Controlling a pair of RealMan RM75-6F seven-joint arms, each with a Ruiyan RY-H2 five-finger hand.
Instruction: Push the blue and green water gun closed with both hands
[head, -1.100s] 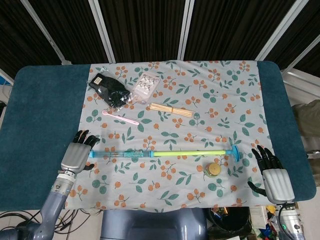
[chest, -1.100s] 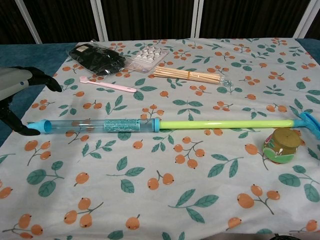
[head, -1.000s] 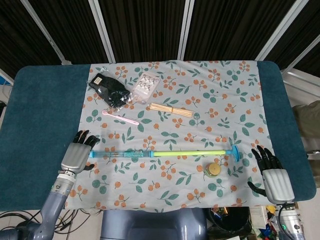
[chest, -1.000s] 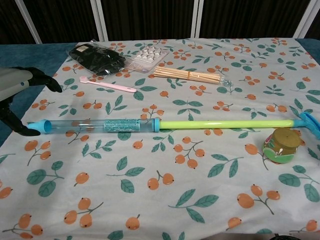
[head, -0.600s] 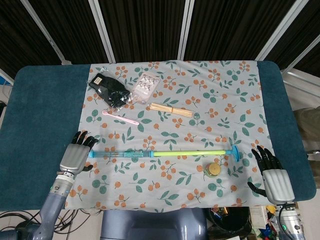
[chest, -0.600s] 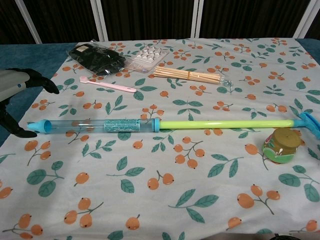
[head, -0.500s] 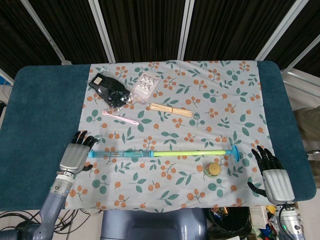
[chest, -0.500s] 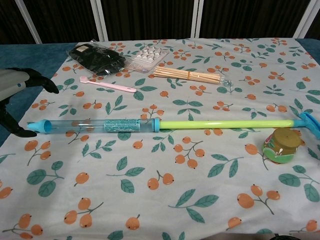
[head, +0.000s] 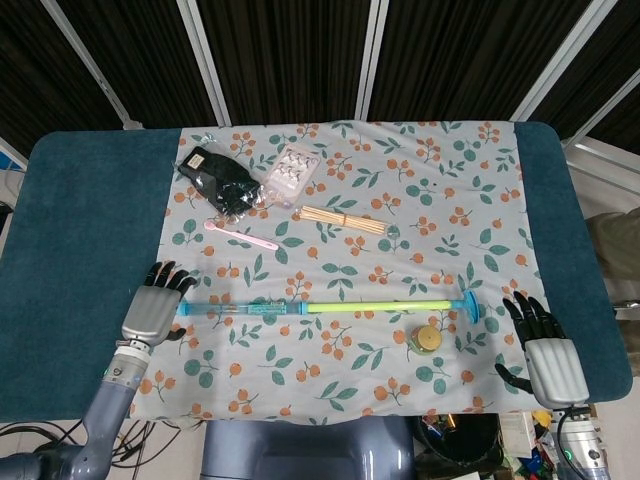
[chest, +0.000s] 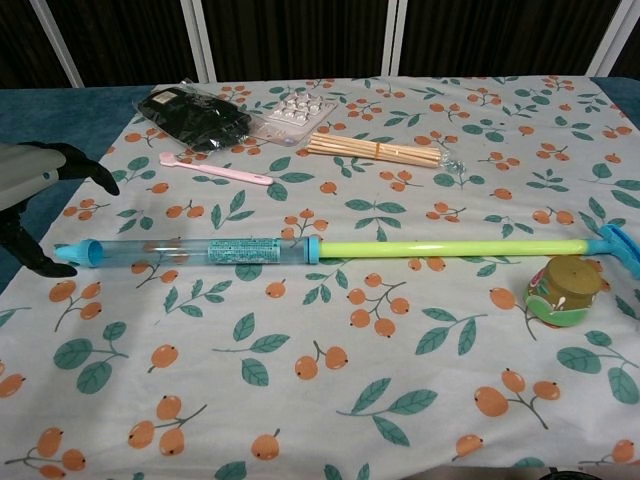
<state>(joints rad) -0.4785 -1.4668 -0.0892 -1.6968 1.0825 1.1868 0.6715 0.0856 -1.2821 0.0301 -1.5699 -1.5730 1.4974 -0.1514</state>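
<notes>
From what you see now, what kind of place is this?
Probably a robot test room, not a home. A table with a floral cloth holds unrelated small items such as a water gun and wooden sticks, before dark wall panels.

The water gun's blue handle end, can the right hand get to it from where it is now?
Probably yes. The right hand sits open just beyond the water gun at its handle end, with bare cloth between; the small jar lies off that line.
</notes>
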